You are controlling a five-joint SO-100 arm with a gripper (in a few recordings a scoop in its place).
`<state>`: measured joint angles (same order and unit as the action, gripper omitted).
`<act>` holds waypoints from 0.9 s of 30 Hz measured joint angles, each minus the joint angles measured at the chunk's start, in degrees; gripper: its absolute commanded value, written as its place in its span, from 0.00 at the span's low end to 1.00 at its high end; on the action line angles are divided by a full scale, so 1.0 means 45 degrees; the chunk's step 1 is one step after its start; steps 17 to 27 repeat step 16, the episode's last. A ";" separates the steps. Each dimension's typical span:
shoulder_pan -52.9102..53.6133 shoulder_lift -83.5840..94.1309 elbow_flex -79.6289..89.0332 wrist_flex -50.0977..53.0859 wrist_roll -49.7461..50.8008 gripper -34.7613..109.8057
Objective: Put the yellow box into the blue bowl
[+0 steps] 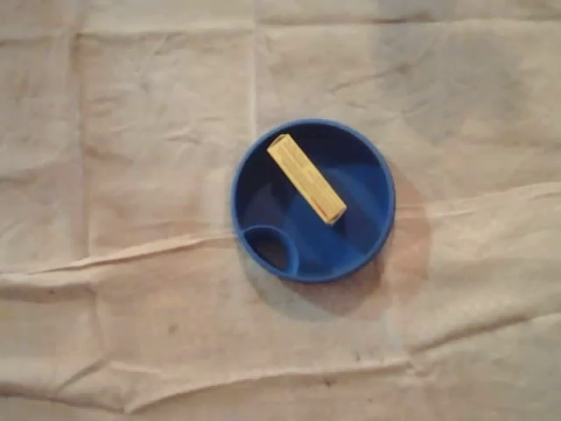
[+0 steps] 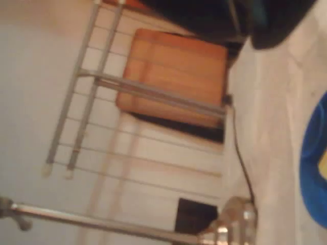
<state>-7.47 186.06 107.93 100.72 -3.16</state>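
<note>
Cloth (image 1: 131, 132): pale, creased, covers the whole table in the overhead view. One long raised fold runs from the left edge to the bowl, another lies lower down.

Bowl (image 1: 351, 246): blue, round, right of centre, sitting flat on the cloth. A small oval pocket (image 1: 272, 248) sits inside its lower-left rim. In the wrist view a slice of the bowl (image 2: 312, 153) shows at the right edge.

Box (image 1: 306, 178): yellow, long, lying slantwise inside the bowl. Its upper-left end is close to the rim and its other end is near the middle. Judged: task looks done.

Gripper: open or closed cannot be told from these pictures.

Risks (judged):
- The box's upper-left end may be leaning on the bowl wall, so a knock from the arm on its way out could flip it over the rim.
- A push on the bowl could catch it on the fold touching its left side, tilting it.
- A dark cable (image 2: 240, 158) runs along the table's edge in the wrist view, so a low sweep there could snag it.

Room: bare cloth on every side of the bowl, widest to the left and right. A straight lift away looks safest.
</note>
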 measured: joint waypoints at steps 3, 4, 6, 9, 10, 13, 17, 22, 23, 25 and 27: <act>0.0020 0.0312 0.0254 0.0000 0.0000 0.24; 0.0020 0.0430 0.0254 0.0000 0.0000 0.24; 0.0000 0.0508 0.0273 0.0000 0.0000 0.24; -0.0039 0.0625 0.0254 0.0000 0.0000 0.24; -0.0039 0.0625 0.0254 0.0000 0.0000 0.24; -0.0039 0.0625 0.0254 0.0000 0.0000 0.24; -0.0039 0.0625 0.0254 0.0000 0.0000 0.24; -0.0039 0.0625 0.0254 0.0000 0.0000 0.24; -0.0039 0.0625 0.0254 0.0000 0.0000 0.24; -0.0039 0.0625 0.0254 0.0000 0.0000 0.24; -0.0039 0.0625 0.0254 0.0000 0.0000 0.24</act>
